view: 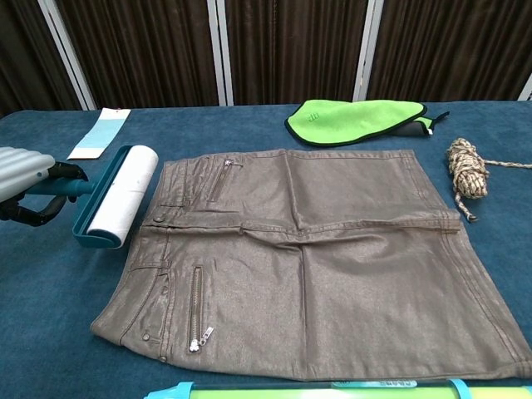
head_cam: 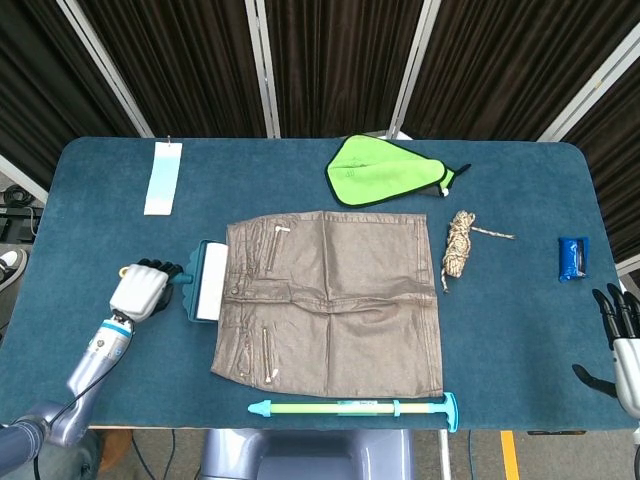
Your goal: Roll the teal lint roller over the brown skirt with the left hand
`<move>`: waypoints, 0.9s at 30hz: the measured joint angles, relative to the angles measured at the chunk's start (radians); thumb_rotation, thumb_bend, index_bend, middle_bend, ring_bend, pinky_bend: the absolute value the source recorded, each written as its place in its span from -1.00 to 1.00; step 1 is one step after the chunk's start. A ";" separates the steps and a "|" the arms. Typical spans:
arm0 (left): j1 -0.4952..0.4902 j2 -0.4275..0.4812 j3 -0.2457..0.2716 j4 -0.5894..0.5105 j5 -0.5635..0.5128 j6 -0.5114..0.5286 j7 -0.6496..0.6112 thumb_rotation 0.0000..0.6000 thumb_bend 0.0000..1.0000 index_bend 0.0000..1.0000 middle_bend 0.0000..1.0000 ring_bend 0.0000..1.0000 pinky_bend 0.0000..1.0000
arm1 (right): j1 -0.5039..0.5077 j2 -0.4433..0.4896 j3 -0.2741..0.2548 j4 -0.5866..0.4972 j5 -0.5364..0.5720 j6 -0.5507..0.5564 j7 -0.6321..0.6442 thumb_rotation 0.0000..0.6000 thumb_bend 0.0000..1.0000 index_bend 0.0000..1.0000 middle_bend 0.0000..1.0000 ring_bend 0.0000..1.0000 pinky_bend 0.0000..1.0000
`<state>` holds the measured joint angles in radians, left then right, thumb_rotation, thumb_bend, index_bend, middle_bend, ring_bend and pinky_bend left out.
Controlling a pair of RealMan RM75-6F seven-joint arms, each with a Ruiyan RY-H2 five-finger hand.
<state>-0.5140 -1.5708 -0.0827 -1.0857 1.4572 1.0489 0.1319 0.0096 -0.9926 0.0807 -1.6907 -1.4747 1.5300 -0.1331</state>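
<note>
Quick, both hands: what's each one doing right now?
Left hand: holding the teal lint roller by its handle.
Right hand: open, holding nothing.

My left hand point(head_cam: 140, 292) sits at nine o'clock, lint roller point(head_cam: 208, 281) in the air beside the skirt point(head_cam: 335, 305) at its waist edge. Cloth point(head_cam: 385, 171) lies at twelve, rope point(head_cam: 460, 246) at two, my right hand point(head_cam: 622, 345) at four.

Bright even overhead light, soft shadows, sharp pics, no glare.
</note>
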 measured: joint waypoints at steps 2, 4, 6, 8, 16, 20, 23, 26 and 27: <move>-0.017 0.025 -0.006 -0.051 -0.003 -0.021 0.039 1.00 1.00 0.37 0.10 -0.23 -0.15 | 0.002 0.002 0.002 -0.001 0.008 -0.005 0.003 1.00 -1.00 -1.00 -1.00 -1.00 -1.00; -0.035 0.050 -0.015 -0.106 -0.011 -0.043 0.083 1.00 1.00 0.37 0.11 -0.23 -0.15 | 0.003 0.003 0.005 -0.003 0.017 -0.010 0.005 1.00 -1.00 -1.00 -1.00 -1.00 -1.00; -0.060 0.079 -0.030 -0.175 -0.027 -0.070 0.151 1.00 1.00 0.37 0.11 -0.23 -0.15 | 0.006 0.006 0.008 -0.005 0.027 -0.018 0.007 1.00 -1.00 -1.00 -1.00 -1.00 -1.00; -0.087 0.106 -0.048 -0.245 -0.053 -0.102 0.231 1.00 1.00 0.37 0.11 -0.22 -0.15 | 0.010 0.007 0.010 -0.005 0.038 -0.027 0.008 1.00 -1.00 -1.00 -1.00 -1.00 -1.00; -0.209 0.144 -0.106 -0.439 -0.273 -0.213 0.569 1.00 1.00 0.37 0.11 -0.22 -0.15 | 0.026 0.009 0.023 0.002 0.085 -0.068 0.017 1.00 -1.00 -1.00 -1.00 -1.00 -1.00; -0.284 0.119 -0.117 -0.481 -0.398 -0.234 0.732 1.00 1.00 0.37 0.12 -0.22 -0.15 | 0.030 0.009 0.030 0.011 0.094 -0.072 0.033 1.00 -1.00 -1.00 -1.00 -1.00 -1.00; -0.345 0.078 -0.117 -0.487 -0.493 -0.237 0.831 1.00 1.00 0.37 0.12 -0.22 -0.15 | 0.032 0.011 0.034 0.019 0.101 -0.076 0.048 1.00 -1.00 -1.00 -1.00 -1.00 -1.00; -0.401 0.029 -0.112 -0.483 -0.582 -0.235 0.908 1.00 1.00 0.37 0.12 -0.22 -0.15 | 0.034 0.013 0.037 0.024 0.109 -0.081 0.059 1.00 -1.00 -1.00 -1.00 -1.00 -1.00; -0.418 0.014 -0.109 -0.480 -0.606 -0.234 0.928 1.00 1.00 0.37 0.12 -0.22 -0.15 | 0.035 0.014 0.038 0.025 0.111 -0.082 0.062 1.00 -1.00 -1.00 -1.00 -1.00 -1.00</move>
<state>-0.9323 -1.5569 -0.1918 -1.5658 0.8509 0.8152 1.0596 0.0444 -0.9789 0.1184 -1.6652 -1.3639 1.4479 -0.0711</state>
